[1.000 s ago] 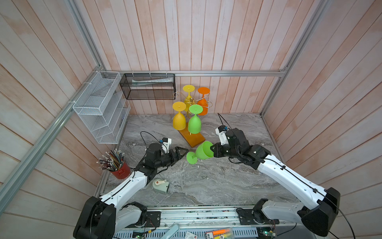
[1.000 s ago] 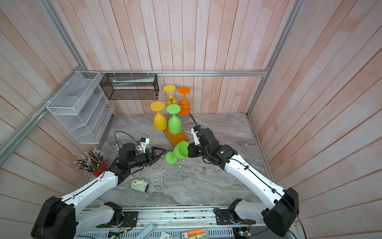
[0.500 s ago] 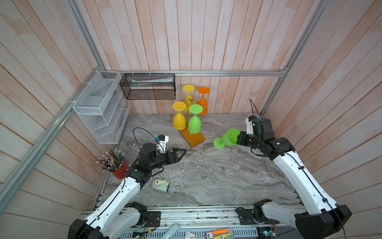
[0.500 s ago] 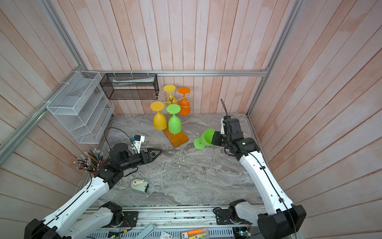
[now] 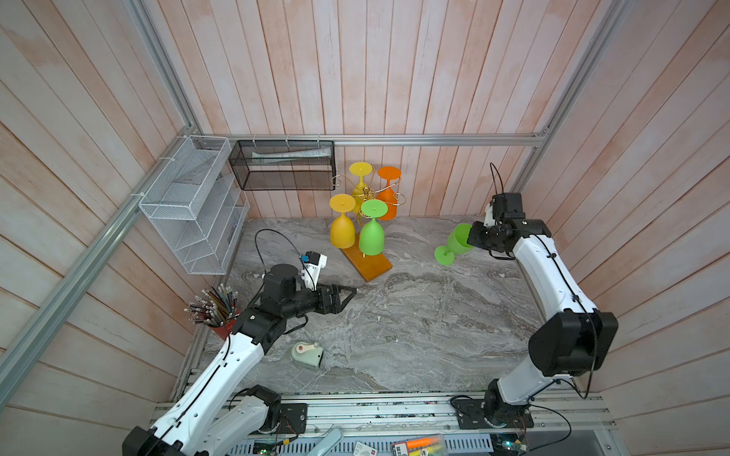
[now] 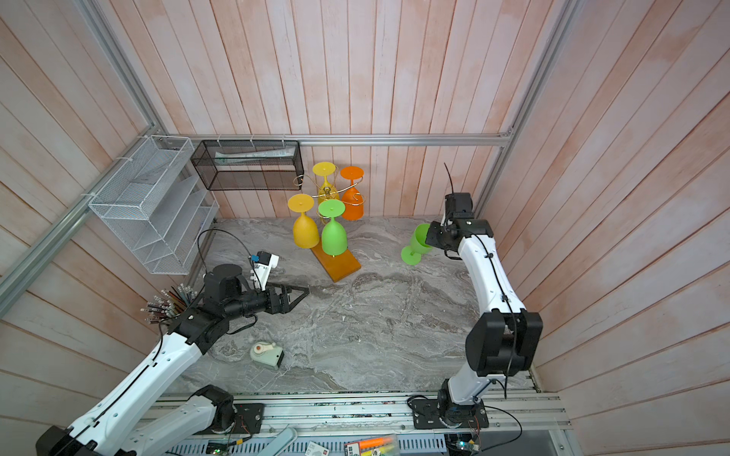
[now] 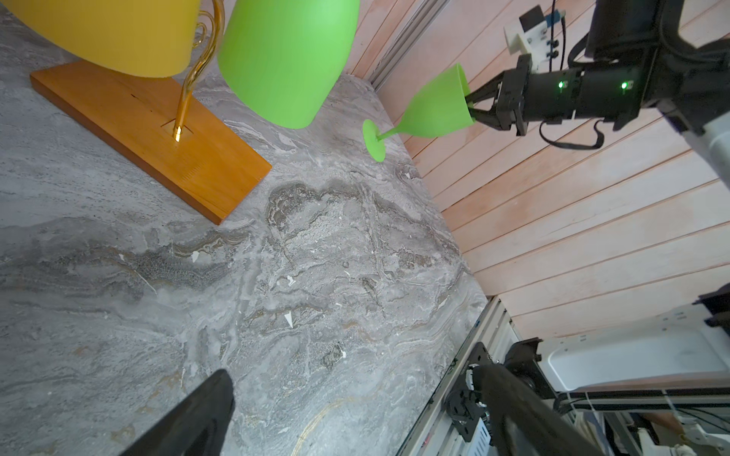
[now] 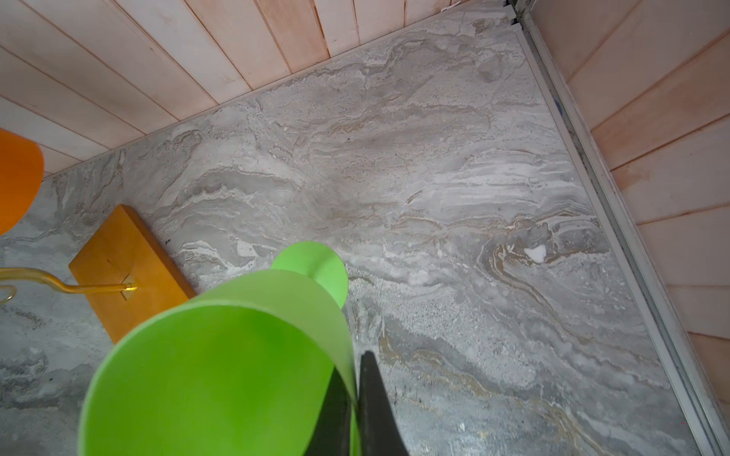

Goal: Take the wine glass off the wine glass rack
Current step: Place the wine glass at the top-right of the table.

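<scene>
Pencils [image 5: 213,306] are bristling from a red cup [image 5: 222,331] at the near left edge of the grey marbled table [image 5: 414,327], and a small pale green gadget [image 5: 307,354] is lying close by. Just beyond them the left claw [image 5: 347,294] is hovering high over the table with its jaws spread wide, holding nothing. Farther back, on the right arm's side, the right claw [image 5: 471,239] is pinching the rim of the green wine glass [image 5: 458,241] between closed jaws. The glass is tilting over with its foot pointing down toward the table, well apart from the wine glass rack [image 5: 369,262]. That rack is standing near the back wall on its orange-brown base. Hanging upside down from its gold arms are an amber glass [image 5: 342,233], a green glass [image 5: 371,237], a yellow glass [image 5: 360,183] and an orange glass [image 5: 389,207]. Behind, a black mesh basket [image 5: 284,166] and a white wire shelf [image 5: 189,205] are hanging on the walls.
</scene>
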`<state>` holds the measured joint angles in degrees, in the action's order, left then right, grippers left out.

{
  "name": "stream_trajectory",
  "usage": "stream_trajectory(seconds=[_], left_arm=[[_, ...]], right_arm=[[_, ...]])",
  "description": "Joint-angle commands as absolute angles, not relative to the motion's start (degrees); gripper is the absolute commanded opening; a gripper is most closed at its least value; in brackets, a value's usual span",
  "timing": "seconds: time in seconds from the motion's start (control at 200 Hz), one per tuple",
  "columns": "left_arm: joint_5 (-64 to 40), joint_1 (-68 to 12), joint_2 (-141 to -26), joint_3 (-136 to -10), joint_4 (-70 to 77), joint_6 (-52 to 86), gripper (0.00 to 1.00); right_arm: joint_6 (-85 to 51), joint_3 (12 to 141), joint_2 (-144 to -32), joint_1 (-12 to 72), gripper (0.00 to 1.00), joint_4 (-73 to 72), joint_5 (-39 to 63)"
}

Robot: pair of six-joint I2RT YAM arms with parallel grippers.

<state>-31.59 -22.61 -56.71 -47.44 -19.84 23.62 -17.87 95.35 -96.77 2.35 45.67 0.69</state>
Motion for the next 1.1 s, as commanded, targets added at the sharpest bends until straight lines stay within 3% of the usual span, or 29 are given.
stream_trajectory(seconds=[0.0, 0.535, 1.095], left_arm=[[-33.35, -22.46, -59.29, -50.13, -21.50, 17.40, 1.00], [-38.85, -22.50, -63.29, -51.37, -18.52, 10.34, 1.00], [-39.64, -22.42, -63.64, -49.32, -16.96, 11.68, 1.00]], right_arm=[[-15.91, 102.51, -102.13, 2.00, 0.00, 48.21, -0.28], [-16.65, 151.84, -136.53, 3.87, 0.00, 64.75, -2.00], [-18.41, 147.37, -137.46, 6.86, 0.00, 59.34, -2.61]])
